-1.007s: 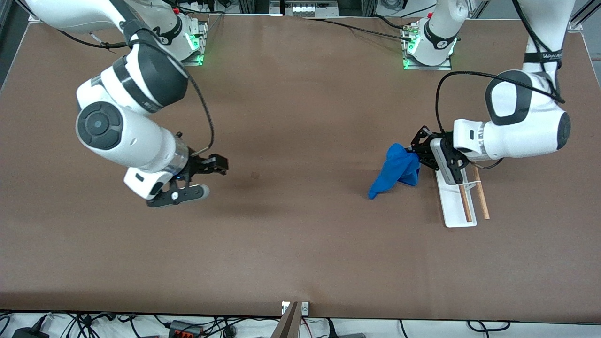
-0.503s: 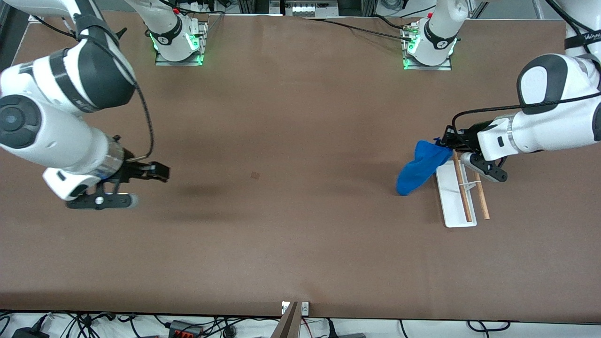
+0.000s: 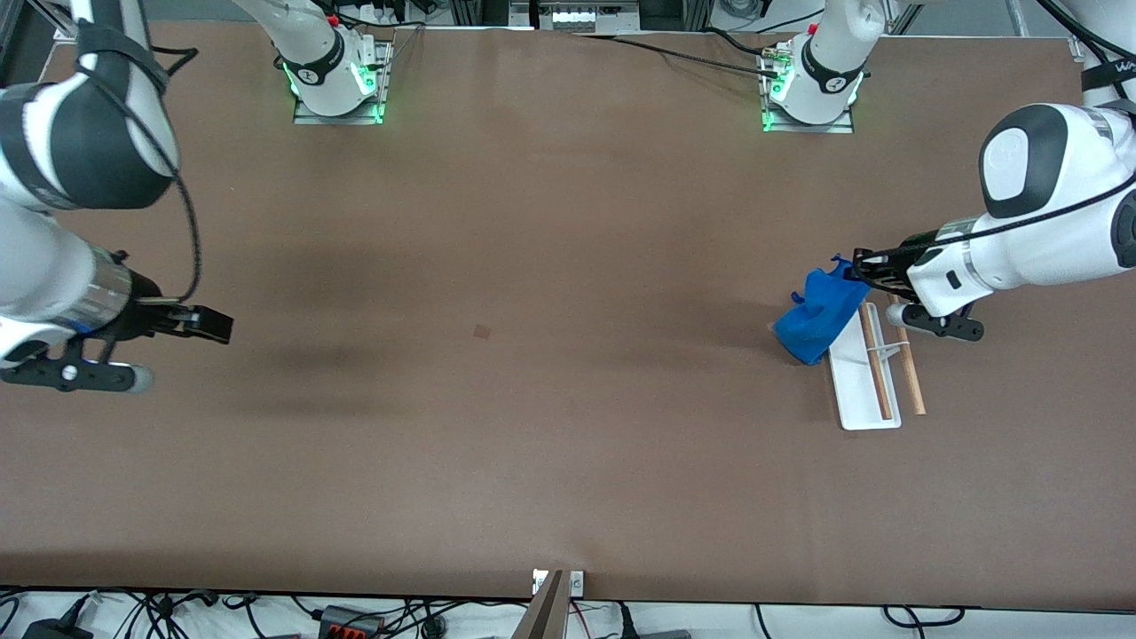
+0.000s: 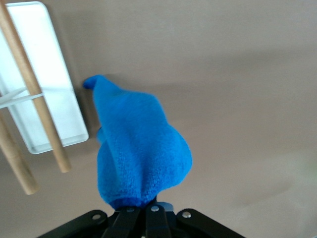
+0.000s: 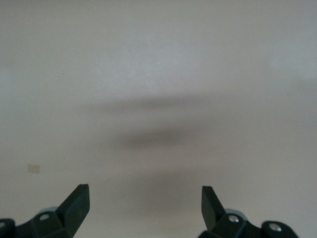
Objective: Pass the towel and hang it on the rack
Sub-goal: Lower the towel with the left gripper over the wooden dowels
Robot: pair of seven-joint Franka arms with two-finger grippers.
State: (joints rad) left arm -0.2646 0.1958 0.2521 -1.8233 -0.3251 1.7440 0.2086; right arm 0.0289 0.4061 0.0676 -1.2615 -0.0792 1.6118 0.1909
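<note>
A blue towel hangs bunched from my left gripper, which is shut on its upper end. It hangs beside the end of the rack that is farther from the front camera, its lower part just over the corner of the rack's white base. Both wooden rods are bare. In the left wrist view the towel fills the middle, above the shut gripper, and the rack's base and rods lie alongside. My right gripper is open over bare table at the right arm's end, nothing between its fingertips.
The brown table is bare except for a small dark mark near its middle. Both arm bases stand along the edge farthest from the front camera. Cables lie past the table's near edge.
My left gripper has carried the towel toward the left arm's end of the table, up against the rack. My right arm has drawn back, open, toward its own end of the table.
</note>
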